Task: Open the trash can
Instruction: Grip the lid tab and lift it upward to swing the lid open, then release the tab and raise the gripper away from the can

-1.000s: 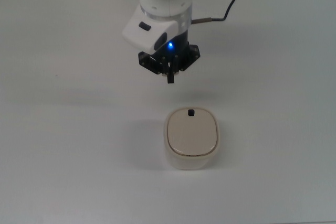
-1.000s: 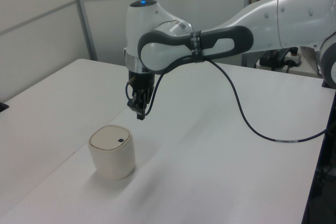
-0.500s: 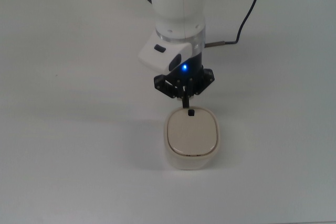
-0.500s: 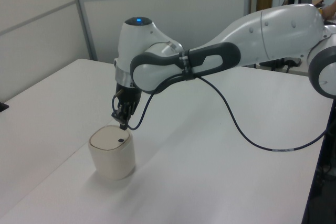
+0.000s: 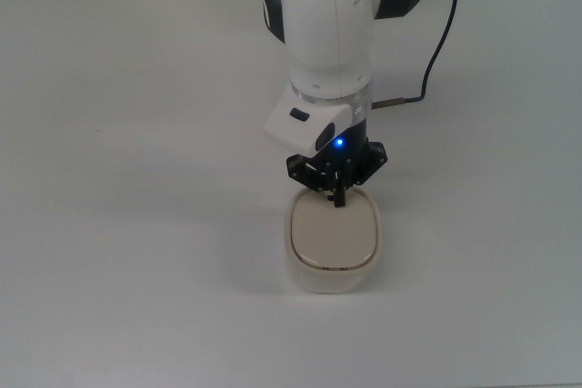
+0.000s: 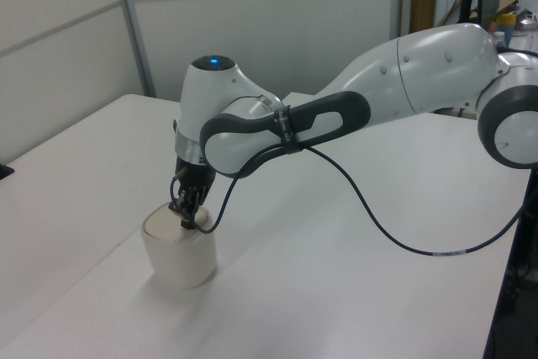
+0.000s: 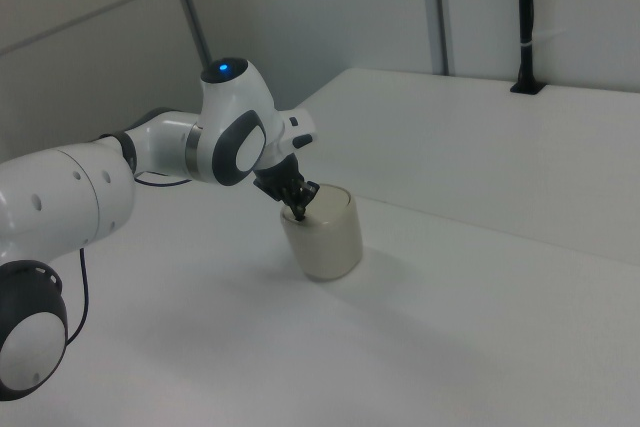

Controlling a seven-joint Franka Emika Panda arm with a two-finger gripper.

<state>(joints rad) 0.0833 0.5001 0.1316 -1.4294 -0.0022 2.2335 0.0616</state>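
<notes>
The trash can (image 5: 332, 238) is a small cream-white bin with a flat beige lid, standing on the white table (image 5: 118, 224). My gripper (image 5: 339, 199) is shut, its black fingers pressed together into one prong. The prong points down at a slant onto the lid's far edge in the top view, where it covers the black tab. In the left view the gripper (image 6: 187, 223) touches the top of the trash can (image 6: 178, 262) on its right side. In the right view the gripper (image 7: 297, 213) meets the trash can (image 7: 330, 237) at its upper left rim. The lid lies flat and closed.
A black cable (image 5: 438, 38) runs from the arm's wrist across the table toward the top view's upper right, and it hangs low over the table (image 6: 395, 241) in the left view. Grey wall panels (image 6: 76, 31) stand behind the table.
The arm has moved toward the trash can and come down. The gripper was above the bare table, then just over the tab, and now rests on the lid's edge, hiding the tab.
</notes>
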